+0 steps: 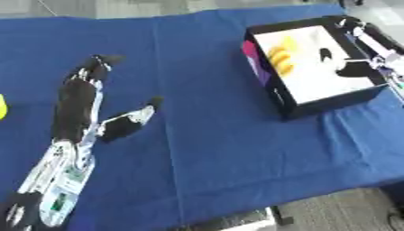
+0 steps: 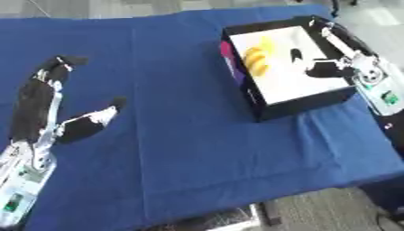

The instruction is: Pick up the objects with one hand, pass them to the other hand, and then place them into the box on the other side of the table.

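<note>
Left robot hand (image 1: 79,108) hovers, fingers spread, above the blue-cloth counter (image 1: 205,135). Right robot hand (image 2: 328,61) hangs relaxed over the black-walled white-floored box (image 2: 296,106), yellow pieces (image 2: 256,58) sitting inside it.

A blue cloth (image 2: 197,113) covers the tabletop. At its right side sits a black box (image 2: 296,106) with a white floor, and a yellow thing (image 2: 256,58) lies in its left part. The right hand (image 2: 319,67) reaches in over the box from the right, a thumb jutting left and dark fingers above the white floor. On the left, the left hand (image 2: 35,108) is held above the cloth, fingers bent and tips pointing right, thumb (image 2: 91,119) spread to the right.
</note>
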Controlling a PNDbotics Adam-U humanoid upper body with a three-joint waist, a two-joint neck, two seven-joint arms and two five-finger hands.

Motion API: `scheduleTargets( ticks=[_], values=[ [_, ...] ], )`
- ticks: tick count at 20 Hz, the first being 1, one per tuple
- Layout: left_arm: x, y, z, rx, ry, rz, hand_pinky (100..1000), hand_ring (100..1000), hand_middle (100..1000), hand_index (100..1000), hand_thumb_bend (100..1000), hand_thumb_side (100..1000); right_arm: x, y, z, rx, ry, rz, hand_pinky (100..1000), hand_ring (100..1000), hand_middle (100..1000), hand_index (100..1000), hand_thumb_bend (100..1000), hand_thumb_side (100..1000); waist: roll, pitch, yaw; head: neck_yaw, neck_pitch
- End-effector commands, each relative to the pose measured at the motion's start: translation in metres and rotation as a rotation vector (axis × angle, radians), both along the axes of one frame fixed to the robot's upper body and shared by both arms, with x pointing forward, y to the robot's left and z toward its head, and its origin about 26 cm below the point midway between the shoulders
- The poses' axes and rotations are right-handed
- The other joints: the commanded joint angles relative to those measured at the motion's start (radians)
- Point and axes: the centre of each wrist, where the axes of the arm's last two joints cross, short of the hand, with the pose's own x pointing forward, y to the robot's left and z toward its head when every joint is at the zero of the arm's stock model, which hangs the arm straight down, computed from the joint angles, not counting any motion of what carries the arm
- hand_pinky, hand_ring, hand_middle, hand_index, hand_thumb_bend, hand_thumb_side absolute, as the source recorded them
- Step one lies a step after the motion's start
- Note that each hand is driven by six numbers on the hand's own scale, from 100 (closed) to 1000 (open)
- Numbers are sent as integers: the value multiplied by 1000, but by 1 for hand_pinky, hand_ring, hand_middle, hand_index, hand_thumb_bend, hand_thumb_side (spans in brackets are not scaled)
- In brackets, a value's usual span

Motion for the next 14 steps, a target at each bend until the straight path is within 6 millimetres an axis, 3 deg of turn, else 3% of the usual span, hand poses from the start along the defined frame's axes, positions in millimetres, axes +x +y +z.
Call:
scheduleTargets(
  ticks=[1,4,11,14],
  values=[
    [3,5,6,7,-26,6,777,708,706,815,620,684,-2,2,23,29,-72,13,874,1000,915,1000,100,255,7,-33,1,9,6],
    [7,12,9,21,-42,22,777,711,708,816,626,673,-4,11,34,127,-118,71,888,1000,909,1000,100,451,6,-33,2,47,6],
    [12,27,32,-13,-69,88,779,715,716,818,576,655,-18,25,64,430,-184,286,942,1000,971,1000,100,470,9,-34,7,175,6],
    [12,34,43,4,-65,114,785,730,732,824,644,510,-25,29,75,522,-213,362,932,1000,964,1000,100,470,14,-38,11,214,6]
  ],
)
